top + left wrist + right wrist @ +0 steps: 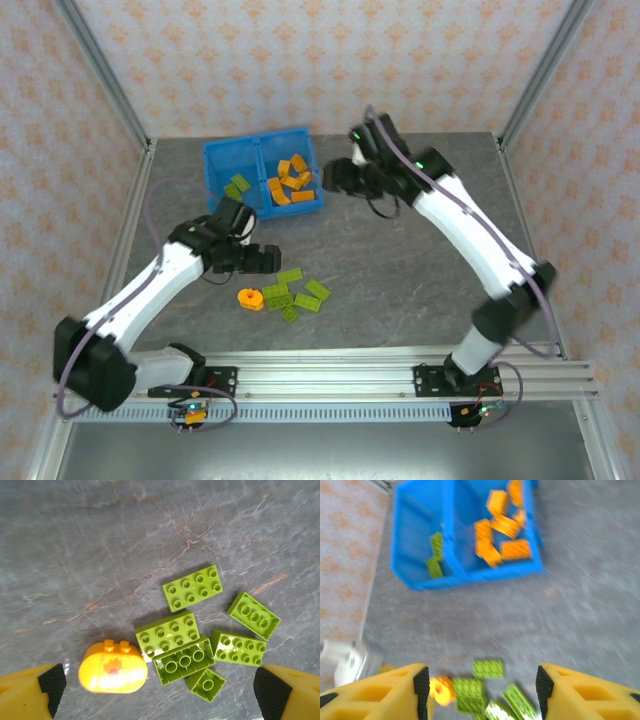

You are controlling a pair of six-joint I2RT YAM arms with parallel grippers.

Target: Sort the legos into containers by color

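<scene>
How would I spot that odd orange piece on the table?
Start at the blue bin and come toward the arms to the loose green bricks. Just left of them lies the orange piece: rounded, and the only orange one outside the bin.

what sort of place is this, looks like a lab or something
Probably a robotics lab test cell: two robot arms bolted to an aluminium rail, metal frame posts holding patterned backdrop panels, and a blue bin of Lego bricks.
</scene>
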